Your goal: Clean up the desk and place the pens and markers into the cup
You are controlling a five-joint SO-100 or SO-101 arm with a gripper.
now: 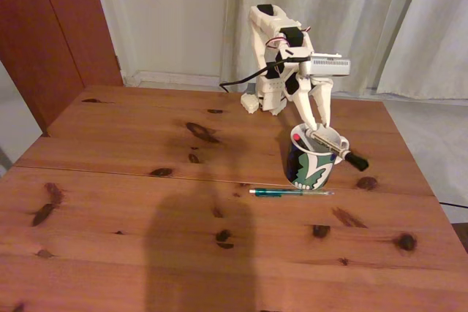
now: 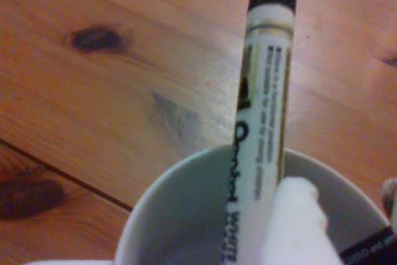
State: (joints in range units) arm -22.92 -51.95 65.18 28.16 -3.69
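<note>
White tool (image 1: 316, 131) clamps marker (image 1: 338, 149) over cup (image 1: 313, 167).

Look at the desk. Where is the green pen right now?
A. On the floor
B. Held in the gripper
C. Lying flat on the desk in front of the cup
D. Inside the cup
C: in the fixed view the green pen lies flat on the desk just in front of the cup, while the gripper is at the white marker.
</note>
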